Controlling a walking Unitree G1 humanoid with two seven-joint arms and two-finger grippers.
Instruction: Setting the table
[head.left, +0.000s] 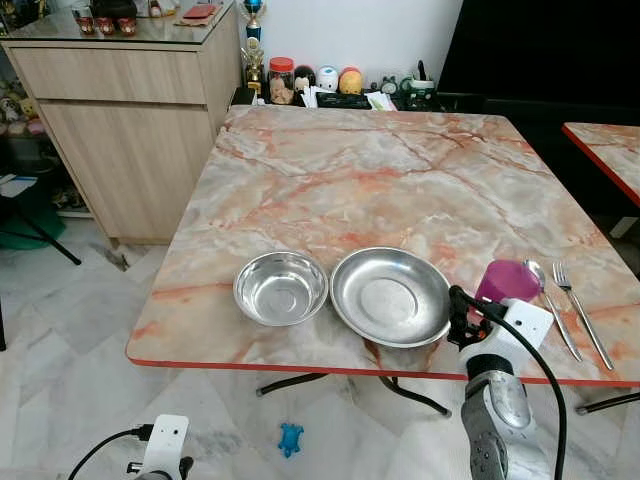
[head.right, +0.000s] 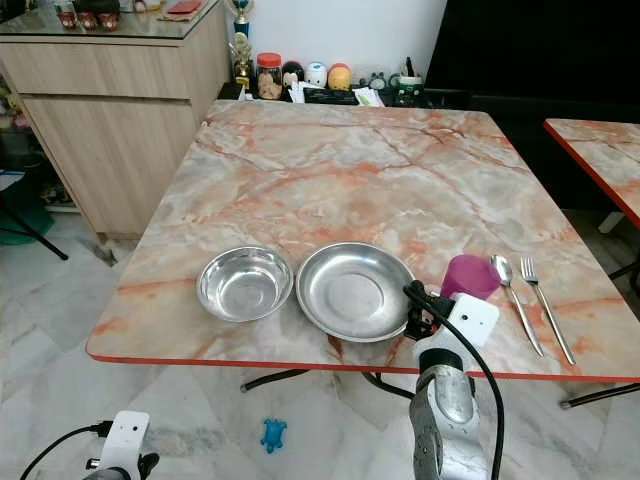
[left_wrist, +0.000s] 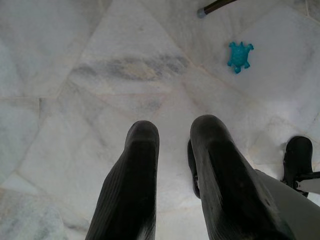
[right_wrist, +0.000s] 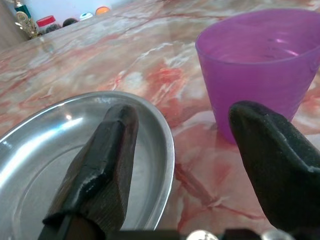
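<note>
On the marble table (head.left: 400, 170), near its front edge, a steel bowl (head.left: 281, 288) and a steel plate (head.left: 390, 296) sit side by side. To their right are a purple cup (head.left: 507, 281), a spoon (head.left: 552, 305) and a fork (head.left: 580, 310). My right gripper (right_wrist: 185, 165) is open at the table's front edge, between plate and cup. One finger (right_wrist: 100, 165) lies over the plate's rim (right_wrist: 167, 150) and the other (right_wrist: 275, 155) stands in front of the cup (right_wrist: 260, 65), holding nothing. My left gripper (left_wrist: 172, 130) hangs low over the floor, open and empty.
Jars and small figurines (head.left: 330, 82) line the table's far edge. A wooden cabinet (head.left: 130, 120) stands at the back left, and a second table (head.left: 610, 150) at the right. A blue turtle toy (head.left: 290, 438) lies on the tiled floor under the front edge.
</note>
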